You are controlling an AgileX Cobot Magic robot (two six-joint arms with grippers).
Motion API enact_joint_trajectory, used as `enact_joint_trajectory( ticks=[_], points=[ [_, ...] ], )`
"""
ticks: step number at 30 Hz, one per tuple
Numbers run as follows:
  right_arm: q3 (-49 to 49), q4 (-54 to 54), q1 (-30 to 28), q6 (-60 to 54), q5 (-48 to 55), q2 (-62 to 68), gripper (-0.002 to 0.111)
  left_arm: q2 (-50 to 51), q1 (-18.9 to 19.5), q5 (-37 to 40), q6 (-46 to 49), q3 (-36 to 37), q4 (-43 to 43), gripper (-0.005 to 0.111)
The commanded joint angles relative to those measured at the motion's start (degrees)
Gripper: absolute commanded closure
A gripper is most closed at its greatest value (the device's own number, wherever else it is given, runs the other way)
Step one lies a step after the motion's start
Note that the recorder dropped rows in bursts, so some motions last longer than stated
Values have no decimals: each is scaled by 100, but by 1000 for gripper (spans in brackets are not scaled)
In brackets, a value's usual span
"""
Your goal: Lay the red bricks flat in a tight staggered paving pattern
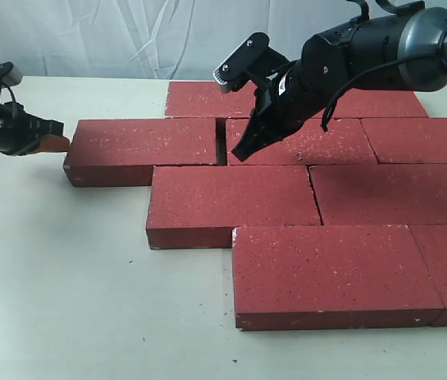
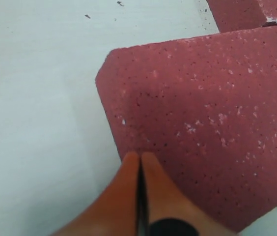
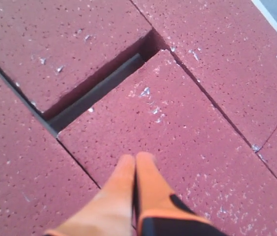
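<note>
Left gripper (image 1: 59,144), closed empty, sits at the outer end of the leftmost red brick (image 1: 144,142); right gripper (image 1: 241,152), closed, hovers over the neighbouring brick (image 1: 319,142). Probable step: push inward, closing the gap (image 1: 221,141).

Rows: dark-red rectangular paver bricks (image 1: 231,202) lie flat on the pale table (image 1: 65,301) in four staggered rows.
Gap (image 1: 221,142): second row from the back, between the leftmost brick (image 1: 144,142) and its right neighbour (image 1: 311,142).
</note>
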Motion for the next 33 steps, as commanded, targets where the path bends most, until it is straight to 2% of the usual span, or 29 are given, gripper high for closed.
enact_joint_trajectory(
  ticks=[1,4,12,33],
  points=[
    [22,-22,-30,-26,-65,-54,109,32,-31,18,136,24,-162,107],
    [22,-22,-30,-26,-65,-54,109,32,-43,18,147,24,-204,107],
    [22,-22,-30,-26,-77,-54,109,32,-364,-136,163,24,-204,107],
    [22,-12,-30,-26,-77,-54,109,32,-352,-513,163,24,-74,107]
  ],
)
